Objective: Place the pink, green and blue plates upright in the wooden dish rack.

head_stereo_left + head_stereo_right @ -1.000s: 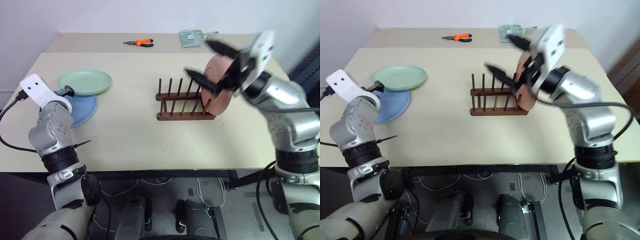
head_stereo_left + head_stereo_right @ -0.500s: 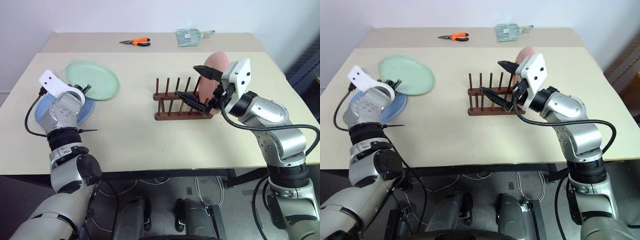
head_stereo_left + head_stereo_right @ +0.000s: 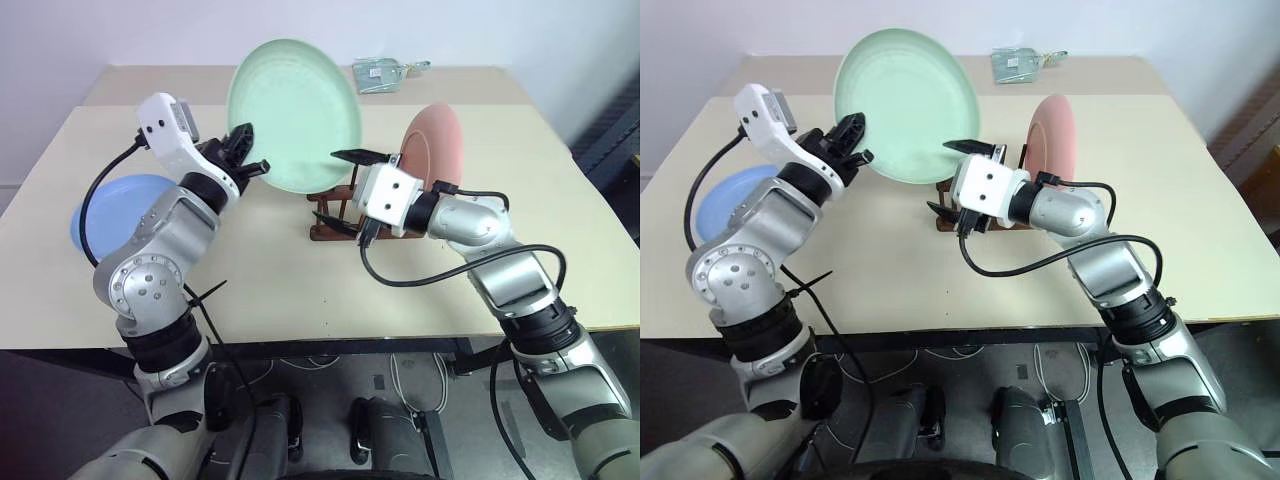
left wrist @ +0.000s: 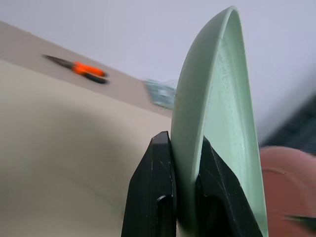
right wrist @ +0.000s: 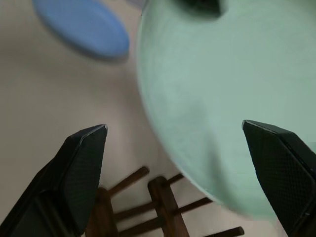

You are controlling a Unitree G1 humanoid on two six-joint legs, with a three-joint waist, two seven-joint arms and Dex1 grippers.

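Observation:
My left gripper is shut on the rim of the green plate and holds it upright in the air, just left of and above the wooden dish rack. In the left wrist view both fingers pinch the plate's edge. The pink plate stands upright at the rack's right end. At the table's left, the blue plate lies flat. My right gripper stands open in front of the rack, its jaws spanning the green plate's lower edge without touching it.
Orange-handled pliers and a small translucent dustpan lie at the far side of the table. The rack's pegs are largely covered by my right hand in the eye views. Bare tabletop lies in front of the rack.
My left gripper shut on the green plate, lifted it off the blue plate and swung it rightward, upright, toward the rack. The open right gripper dropped left in front of the rack.

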